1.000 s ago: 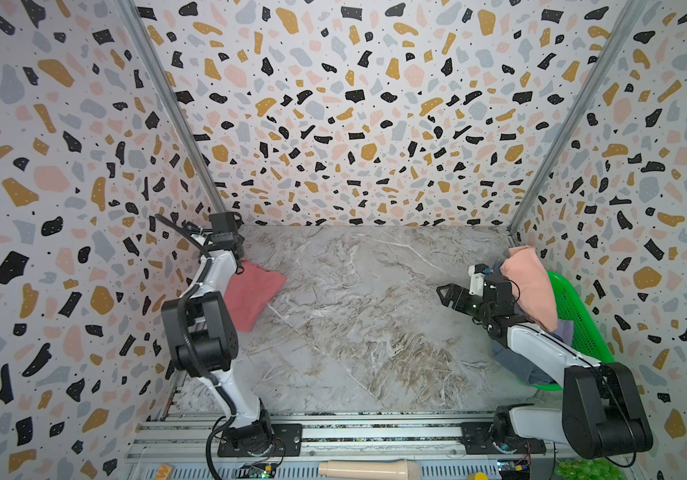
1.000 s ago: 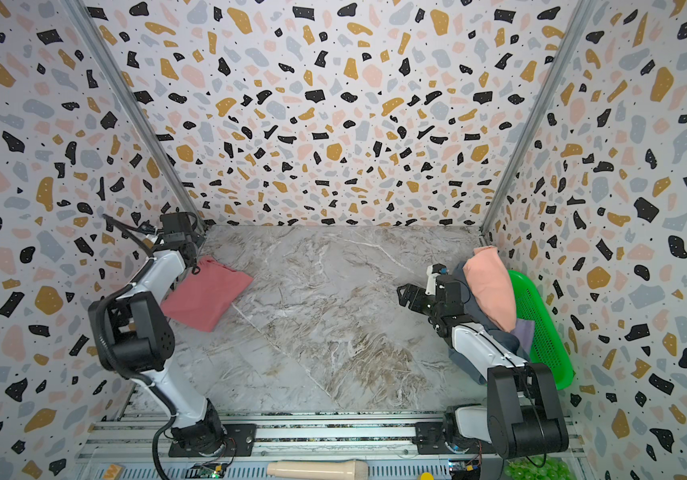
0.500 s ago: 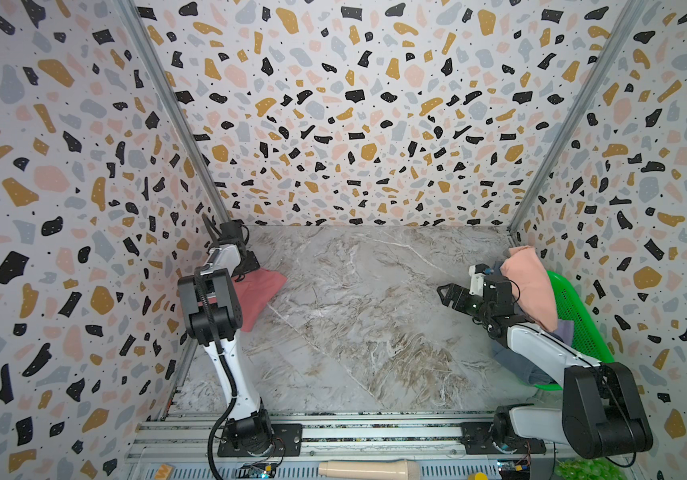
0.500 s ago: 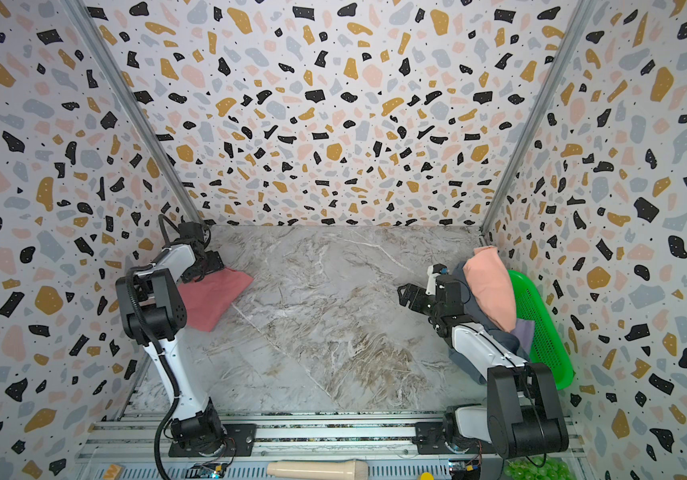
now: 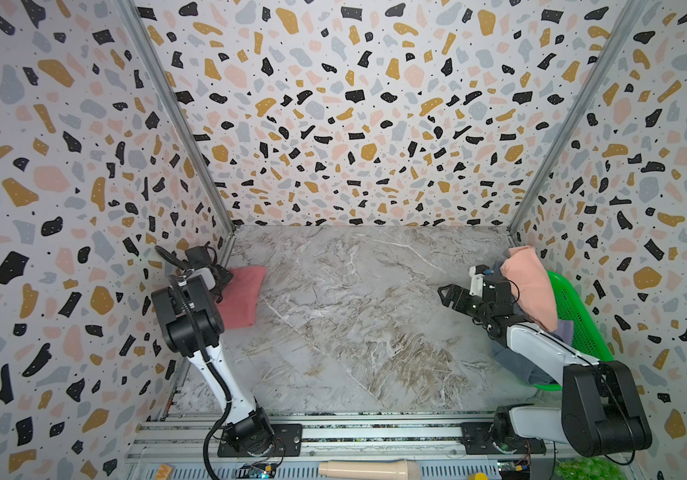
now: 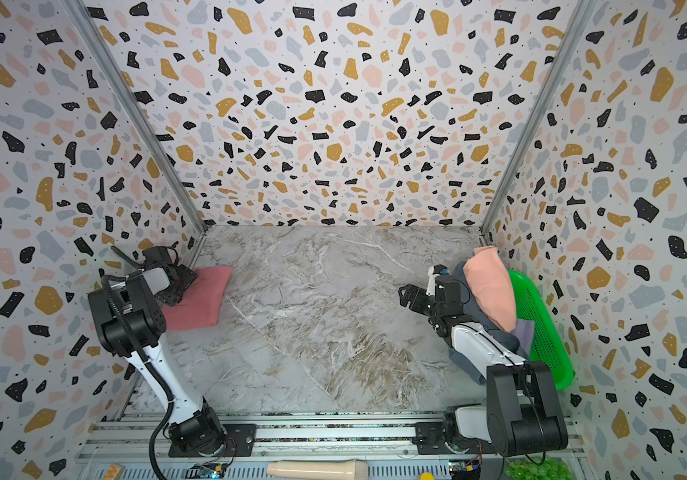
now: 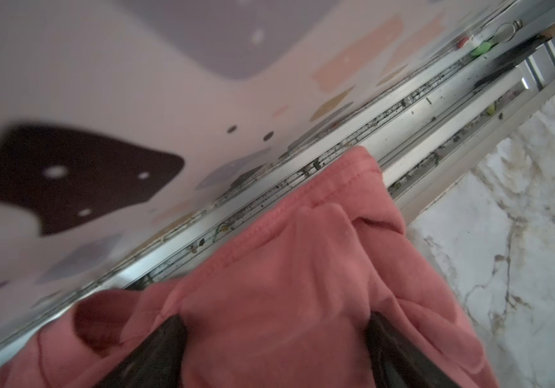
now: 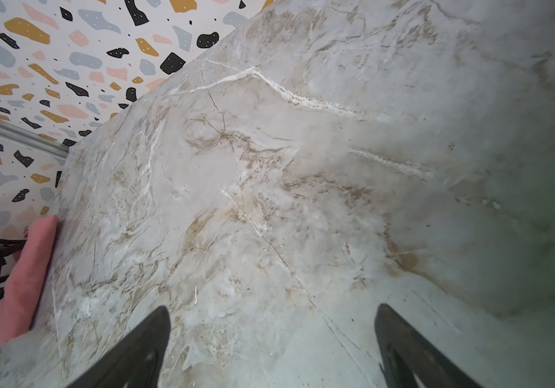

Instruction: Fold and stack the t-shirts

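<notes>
In both top views the left arm (image 5: 188, 316) is covering the wall-side part of the rose-red t-shirt (image 5: 244, 297). In the left wrist view the left gripper (image 7: 274, 320) is running off the frame edge — whether it is pinching cloth is not showing — and the wall (image 7: 101, 84) is appearing blurred. The right arm (image 5: 541, 353) is hiding most of the blue-grey t-shirt (image 5: 516, 365) and part of the green basket (image 5: 574, 316).

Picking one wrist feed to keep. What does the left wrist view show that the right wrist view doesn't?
Left wrist only: the stitched hem of the rose-red t-shirt lying over the metal rail, with the left gripper open astride the cloth. Right wrist only: the right gripper open above bare table. Both: the t-shirt, the left gripper, the marble table, the speckled wall.
</notes>
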